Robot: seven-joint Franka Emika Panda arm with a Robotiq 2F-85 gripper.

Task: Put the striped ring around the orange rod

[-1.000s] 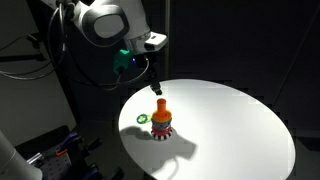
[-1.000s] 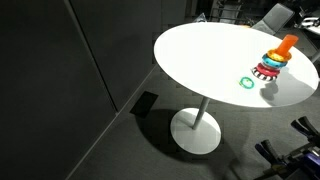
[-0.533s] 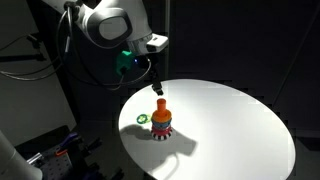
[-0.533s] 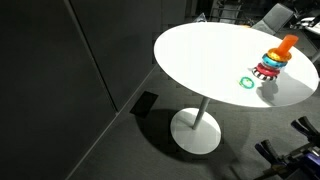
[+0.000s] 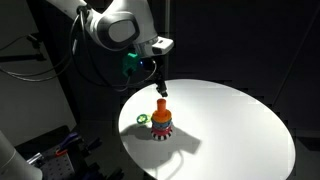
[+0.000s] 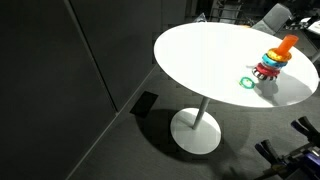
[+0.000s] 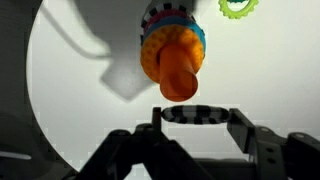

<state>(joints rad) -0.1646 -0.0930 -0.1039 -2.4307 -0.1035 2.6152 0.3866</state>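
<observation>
Orange and rounded at its top, the orange rod (image 5: 160,104) stands upright out of a stack of coloured rings (image 5: 160,126) on a round white table (image 5: 235,125). In the wrist view the rod (image 7: 178,70) fills the middle, with the stack (image 7: 170,22) behind it. The gripper (image 5: 160,90) hangs directly above the rod, close to its tip but apart from it. In the wrist view the gripper (image 7: 196,122) has its two fingers (image 7: 240,126) set fairly wide on a thin band of dark and white stripes; this seems to be the striped ring (image 7: 198,115), held edge-on just off the rod's tip, though the picture is blurred there. A toothed green ring (image 5: 142,119) lies flat on the table beside the rod's stack, near it but not touching; both exterior views show this (image 6: 247,82)
</observation>
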